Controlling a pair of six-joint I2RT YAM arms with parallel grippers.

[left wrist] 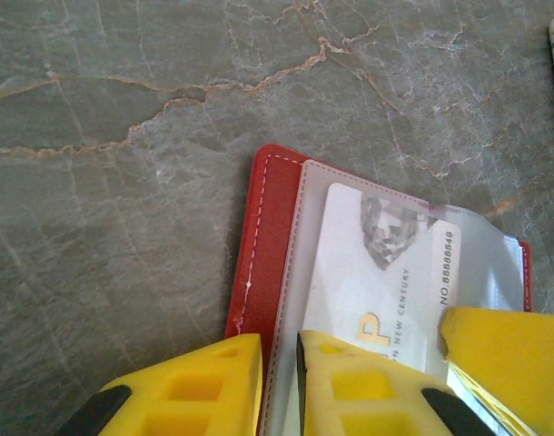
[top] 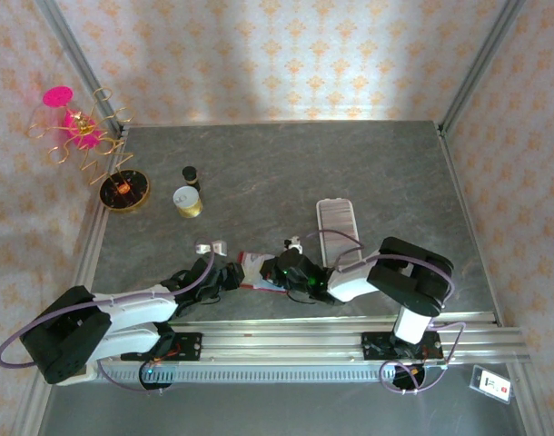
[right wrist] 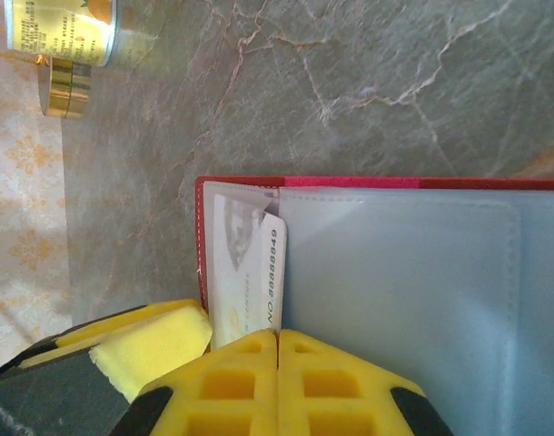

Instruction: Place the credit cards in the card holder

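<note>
The red card holder (left wrist: 271, 227) (top: 256, 284) lies open on the grey table between both arms, its pale clear sleeves (right wrist: 395, 291) facing up. A whitish credit card (left wrist: 368, 272) with printed numbers sits partly inside the left sleeve pocket (right wrist: 243, 263). My left gripper (left wrist: 279, 343) is part open at the card holder's edge, one finger on the red cover and the other on the sleeve. My right gripper (right wrist: 277, 334) is shut with nothing between its fingers; its tips rest at the card's near edge.
A gold tin (top: 188, 202) and a small dark bottle (top: 190, 173) stand at the back left, beside a gold wire stand (top: 86, 136) with pink pieces. A white ribbed pad (top: 337, 222) lies behind the right arm. Small white pieces are part of the left gripper.
</note>
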